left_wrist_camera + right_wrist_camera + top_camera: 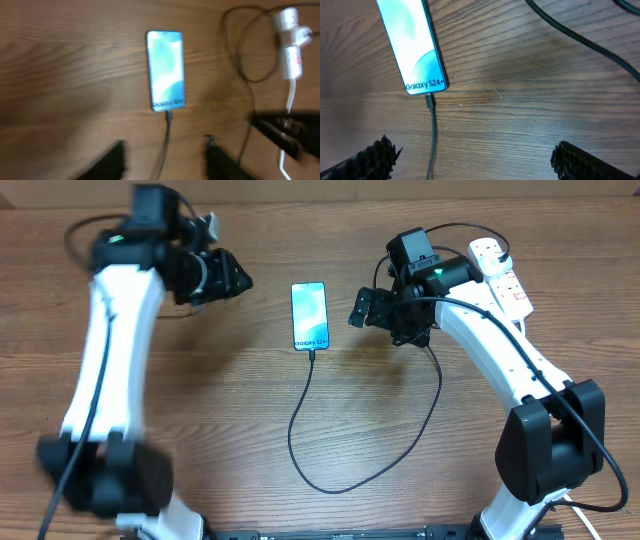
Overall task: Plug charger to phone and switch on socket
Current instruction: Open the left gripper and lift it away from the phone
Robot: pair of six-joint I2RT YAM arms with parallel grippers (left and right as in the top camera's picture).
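The phone [309,315] lies flat mid-table with its blue-teal screen up; it also shows in the left wrist view [166,70] and the right wrist view [412,45]. The charger cable [300,450] has its connector tip in the phone's near end [429,101] and loops right and up under the right arm. The white socket strip [503,275] lies at the far right, partly hidden by the right arm. My left gripper [238,280] is open and empty, left of the phone. My right gripper [360,308] is open and empty, right of the phone.
The strip's thick white cord [289,107] runs down beside it in the left wrist view. The black cable loop [400,455] lies on the wooden table toward the front. The arm bases stand at the near edge.
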